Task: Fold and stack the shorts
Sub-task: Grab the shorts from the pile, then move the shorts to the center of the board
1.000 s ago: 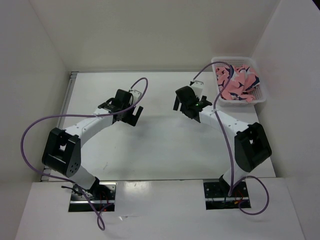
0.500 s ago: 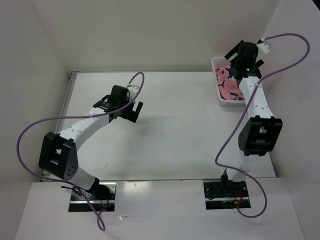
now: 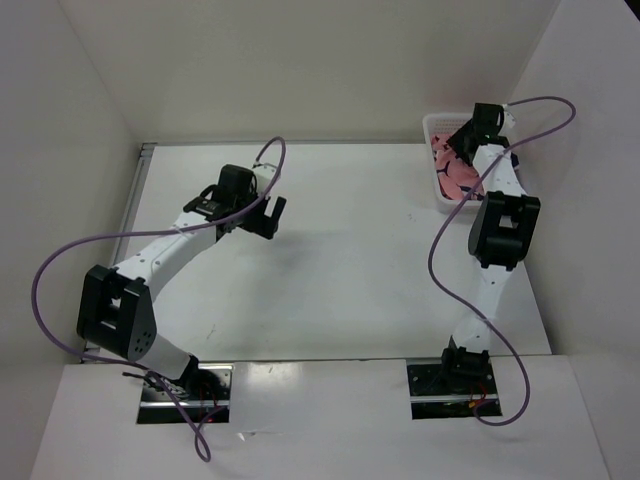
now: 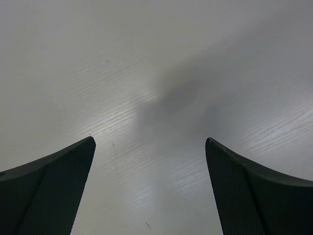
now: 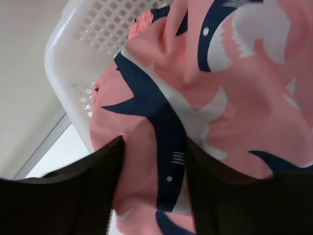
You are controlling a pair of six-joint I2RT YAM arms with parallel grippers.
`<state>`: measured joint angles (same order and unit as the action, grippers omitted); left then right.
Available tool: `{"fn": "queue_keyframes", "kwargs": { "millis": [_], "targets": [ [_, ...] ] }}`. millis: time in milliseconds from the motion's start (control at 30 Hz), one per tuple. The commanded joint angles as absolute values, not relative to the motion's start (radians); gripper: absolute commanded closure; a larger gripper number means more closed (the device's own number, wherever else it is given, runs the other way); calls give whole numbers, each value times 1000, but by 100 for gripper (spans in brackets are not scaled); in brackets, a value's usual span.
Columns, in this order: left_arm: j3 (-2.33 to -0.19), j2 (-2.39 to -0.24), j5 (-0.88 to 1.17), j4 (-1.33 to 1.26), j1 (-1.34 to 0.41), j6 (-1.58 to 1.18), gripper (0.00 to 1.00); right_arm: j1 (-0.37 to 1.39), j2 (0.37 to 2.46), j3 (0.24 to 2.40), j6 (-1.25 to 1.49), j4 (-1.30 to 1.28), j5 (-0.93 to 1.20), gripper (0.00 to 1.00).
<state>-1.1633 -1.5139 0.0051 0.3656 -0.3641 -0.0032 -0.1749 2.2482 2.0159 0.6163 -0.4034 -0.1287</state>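
Observation:
The shorts (image 3: 452, 172), salmon-pink with navy-and-white shark shapes (image 5: 244, 98), lie bunched in the white mesh basket (image 3: 437, 196) at the back right of the table. My right gripper (image 3: 468, 138) reaches down into that basket. In the right wrist view its two fingers (image 5: 154, 144) are closing, still half open, over the shorts, and the fabric fills the gap between them. My left gripper (image 3: 262, 218) hangs over the bare white tabletop left of centre, with its fingers (image 4: 149, 142) wide apart and nothing between them.
The basket's rim (image 5: 63, 54) stands close to the right wall and the back wall. White walls enclose the table on the left, back and right. A purple cable loops above each arm.
My right arm has swung from the middle of the table out to the basket, and its fingers have half closed over the shorts. The left gripper has drifted slightly back.

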Motion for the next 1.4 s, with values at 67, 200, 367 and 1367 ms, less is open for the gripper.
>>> {"fn": "queue_keyframes", "kwargs": {
  "millis": [67,200,367,1367],
  "targets": [
    [-1166,-1486,25,337,-360,0,0,-181,2134,1967,658,-325,-107,73],
    [-1166,-1477,25,337,-351,0,0,-192,2105,1941,667,-325,-98,100],
    [-1155,-1456,34,337,-351,0,0,-192,1932,1875,676,-264,-98,100],
    [-1305,-1112,100,488,37,0,0,259,1515,1555,571,-181,212,58]
  ]
}}
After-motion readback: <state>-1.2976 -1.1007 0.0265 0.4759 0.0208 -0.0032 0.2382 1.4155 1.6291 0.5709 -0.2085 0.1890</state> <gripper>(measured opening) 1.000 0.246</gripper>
